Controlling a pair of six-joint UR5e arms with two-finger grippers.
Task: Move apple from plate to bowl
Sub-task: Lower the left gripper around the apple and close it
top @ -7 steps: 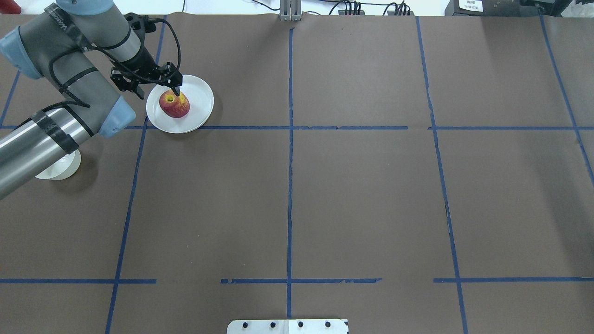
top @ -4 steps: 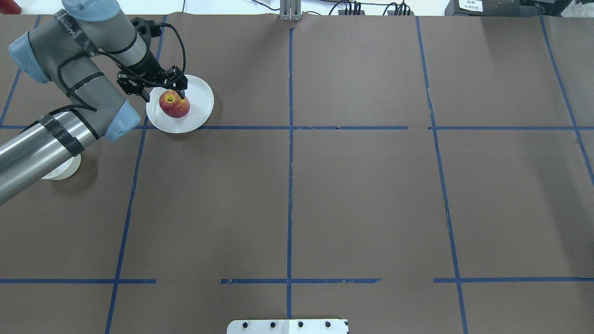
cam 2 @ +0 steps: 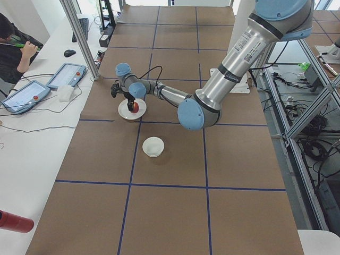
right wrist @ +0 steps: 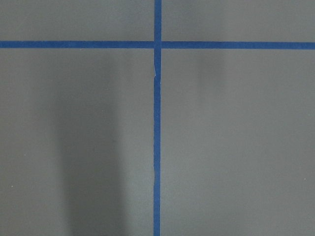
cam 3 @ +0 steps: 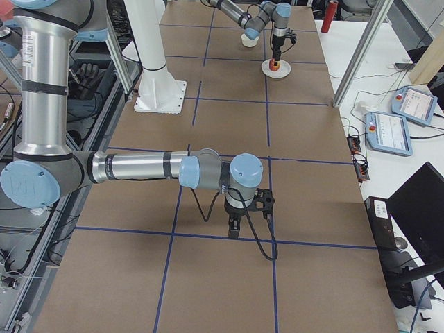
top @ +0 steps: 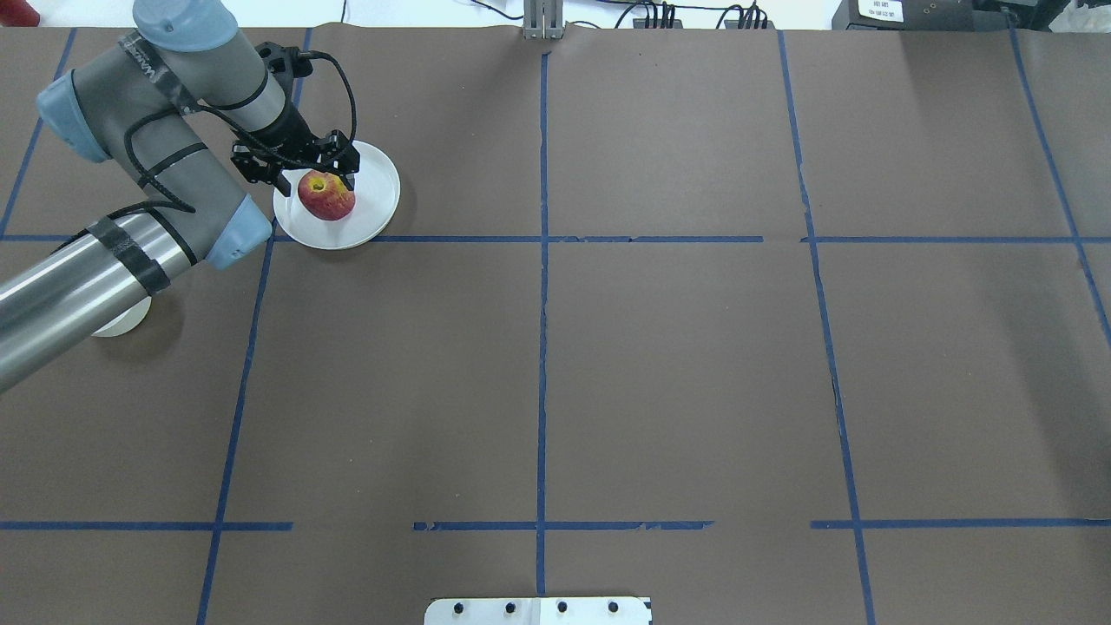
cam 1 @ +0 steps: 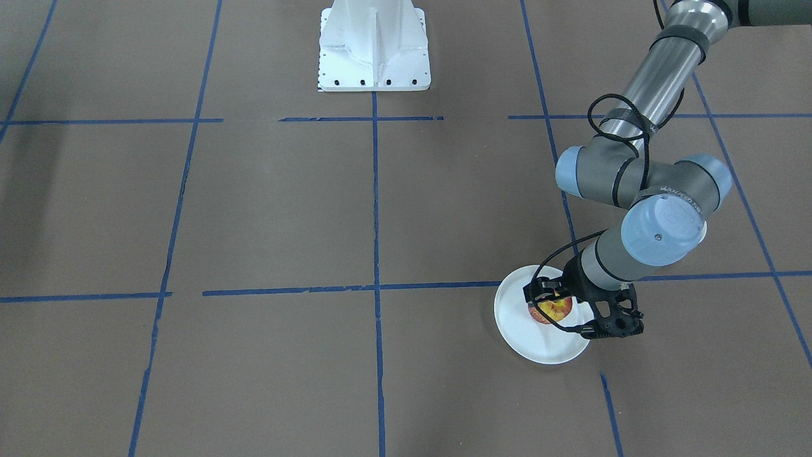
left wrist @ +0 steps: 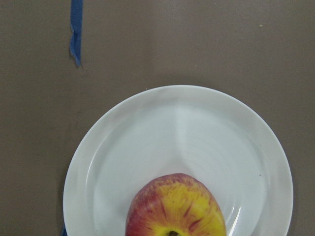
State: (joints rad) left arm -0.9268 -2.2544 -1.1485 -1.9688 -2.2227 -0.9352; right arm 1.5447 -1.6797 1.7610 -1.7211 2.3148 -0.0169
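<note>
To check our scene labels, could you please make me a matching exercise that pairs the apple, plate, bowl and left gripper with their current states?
Things:
1. apple
2. plate
3. bowl
4. left gripper

States:
A. empty, standing apart from the plate
B. open, straddling the apple
C. lying on the plate
D. carrying the apple

Pairs: 1-C, 2-D, 3-A, 4-B
</note>
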